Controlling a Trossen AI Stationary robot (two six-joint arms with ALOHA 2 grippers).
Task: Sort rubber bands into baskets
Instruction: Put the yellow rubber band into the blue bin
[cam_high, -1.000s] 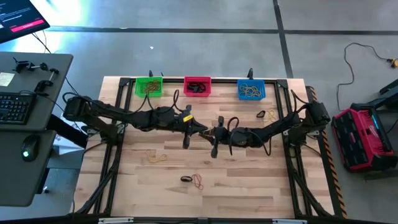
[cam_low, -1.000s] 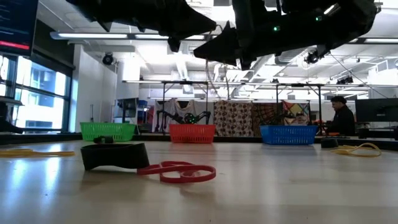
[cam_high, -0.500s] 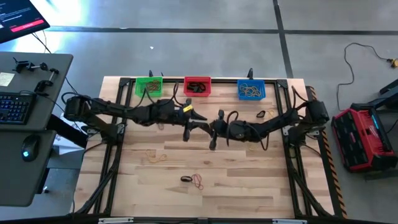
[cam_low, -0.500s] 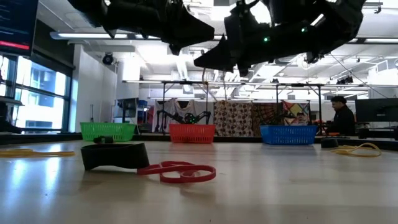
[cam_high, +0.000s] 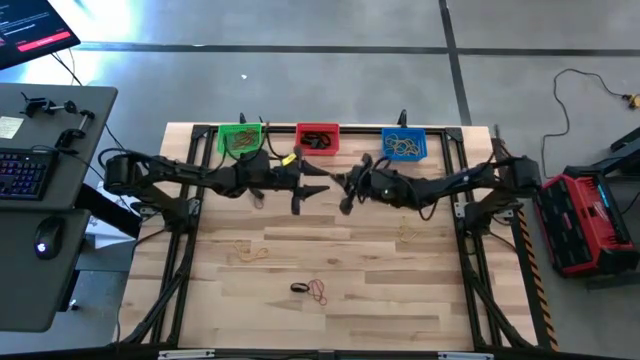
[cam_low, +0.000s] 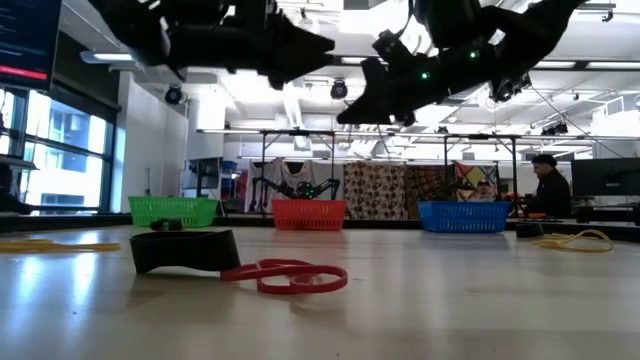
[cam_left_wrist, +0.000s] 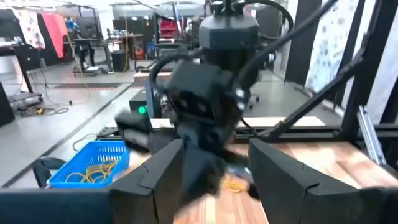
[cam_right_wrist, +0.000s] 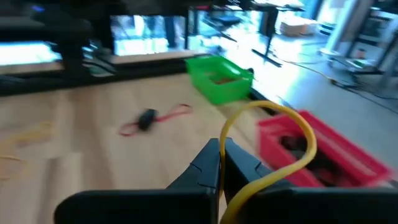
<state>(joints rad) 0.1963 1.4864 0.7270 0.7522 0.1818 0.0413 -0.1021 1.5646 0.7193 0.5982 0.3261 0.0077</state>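
Observation:
Three baskets stand along the table's far edge: green (cam_high: 240, 139), red (cam_high: 317, 138) and blue (cam_high: 404, 145), each with rubber bands inside. My two grippers meet in the air above the table's middle, in front of the red basket. My right gripper (cam_right_wrist: 221, 146) is shut on a yellow rubber band (cam_right_wrist: 298, 134). My left gripper (cam_left_wrist: 214, 149) faces it, open, its fingers apart with nothing between them. In the high view the left gripper (cam_high: 318, 188) is just left of the right gripper (cam_high: 345, 195). My right gripper pinches the yellow rubber band between its two shut fingers, at one spot of the loop (cam_right_wrist: 225, 134). The remainder of the loop arches out past the fingertips and curls back beside them. The band is lifted clear of the table.
A black band (cam_high: 300, 288) and a red band (cam_high: 320, 291) lie together near the table's front middle. Tan bands lie at the left (cam_high: 250, 252) and right (cam_high: 408, 232). A desk with a keyboard (cam_high: 25, 170) stands left of the table. A person (cam_low: 545, 185) sits in the room behind.
Both grippers have moved toward the table's far edge, staying high above the wood. The right gripper has drawn a little toward the right, away from the left gripper.

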